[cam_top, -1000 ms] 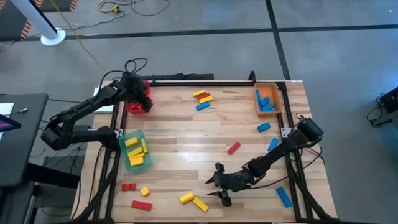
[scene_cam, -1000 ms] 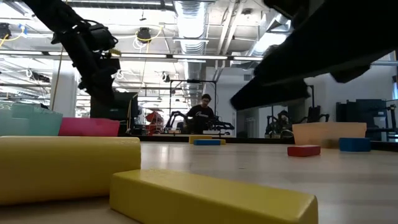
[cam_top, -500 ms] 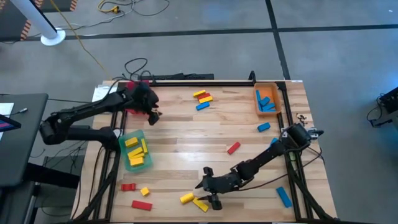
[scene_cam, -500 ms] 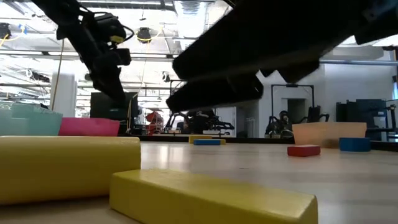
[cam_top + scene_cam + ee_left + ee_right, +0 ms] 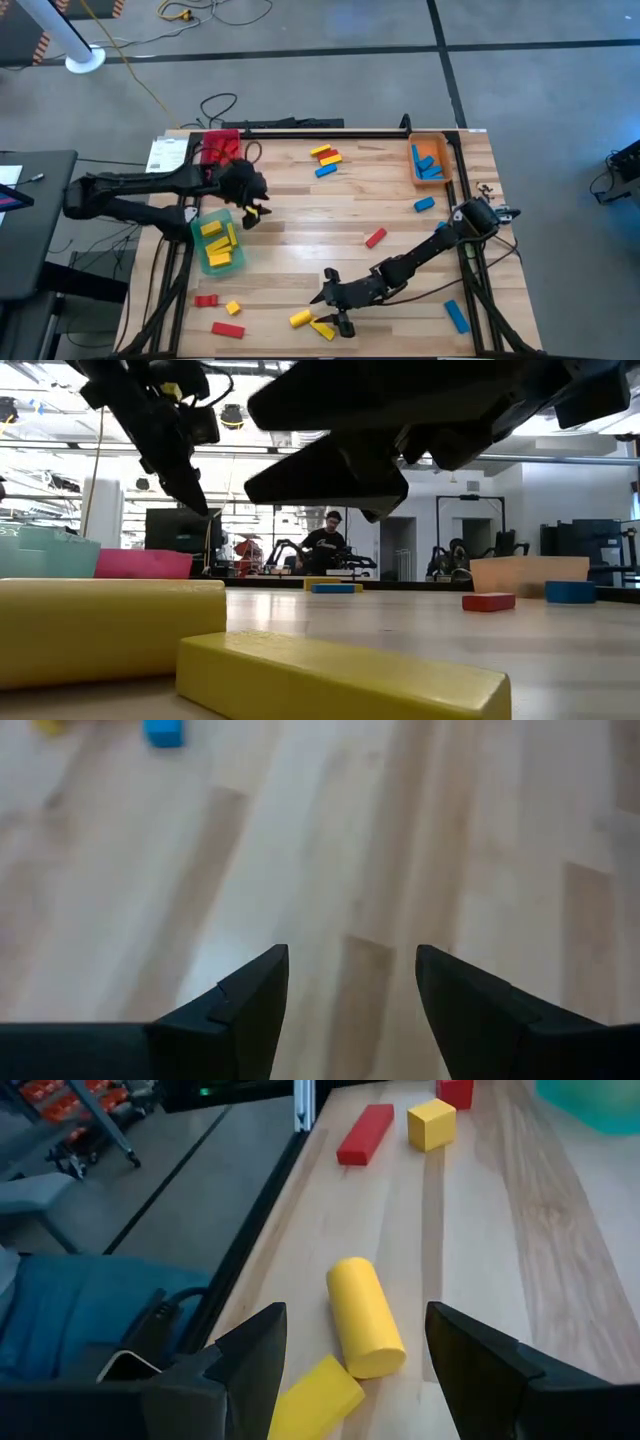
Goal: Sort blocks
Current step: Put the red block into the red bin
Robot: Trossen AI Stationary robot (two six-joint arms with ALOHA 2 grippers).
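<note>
Between the right tool's point(image 5: 345, 1380) parted fingers — two yellow blocks point(image 5: 366, 1318) — ungripped.

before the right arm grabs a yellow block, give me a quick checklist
1. Right gripper open and empty: ok.
2. Yellow cylinder between the fingers' line: ok.
3. Flat yellow block touching the cylinder, may get nudged: not ok.
4. Left gripper open, empty, away over bare wood: ok.
5. Green tray has room for more yellow: ok.
6. Gripper low enough to close: not ok.
</note>
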